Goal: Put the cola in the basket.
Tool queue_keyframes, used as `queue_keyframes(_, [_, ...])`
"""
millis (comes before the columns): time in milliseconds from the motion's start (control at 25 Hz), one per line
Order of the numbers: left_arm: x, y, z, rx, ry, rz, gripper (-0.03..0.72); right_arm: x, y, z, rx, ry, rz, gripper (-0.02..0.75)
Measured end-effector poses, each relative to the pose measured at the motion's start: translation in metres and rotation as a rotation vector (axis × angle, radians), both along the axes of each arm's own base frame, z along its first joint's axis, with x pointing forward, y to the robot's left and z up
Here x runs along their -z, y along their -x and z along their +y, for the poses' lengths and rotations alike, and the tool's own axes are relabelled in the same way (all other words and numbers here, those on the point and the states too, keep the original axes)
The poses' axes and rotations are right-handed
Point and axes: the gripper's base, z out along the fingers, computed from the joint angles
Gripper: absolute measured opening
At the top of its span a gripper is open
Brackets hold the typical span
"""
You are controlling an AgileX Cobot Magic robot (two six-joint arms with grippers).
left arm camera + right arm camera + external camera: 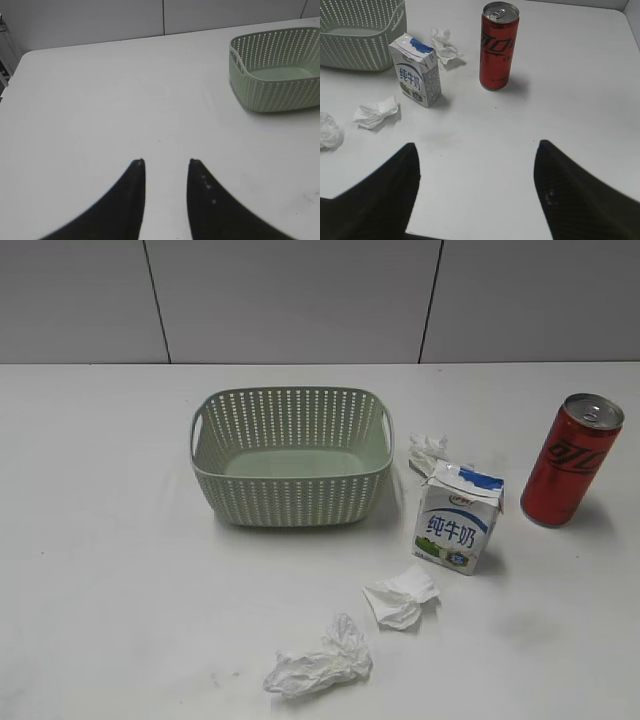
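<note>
The cola (499, 46) stands up near the top middle of the right wrist picture, away from the basket (290, 498), so the wide-open right hand (476, 167) should slide straight around its middle and miss the milk carton (416, 70).

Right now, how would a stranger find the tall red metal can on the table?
Start at the pale green plastic basket. To its right stands a white-and-blue milk carton, and further right the tall red metal can. Only the can is red, round and silver-topped.
</note>
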Motion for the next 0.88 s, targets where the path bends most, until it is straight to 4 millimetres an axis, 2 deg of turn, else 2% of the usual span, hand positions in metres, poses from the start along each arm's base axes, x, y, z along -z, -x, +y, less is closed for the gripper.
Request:
queue_keyframes(720, [0.0000,0.0000,0.0000,0.000,0.000,0.000,0.230,-0.0004,0.0000,-0.0001,0.001,0.000,-0.003,0.536])
queue_keyframes(880, [0.0000,0.0000,0.0000,0.000,0.000,0.000,0.230,-0.0085,-0.0027,0.0001,0.004,-0.004,-0.024,0.536])
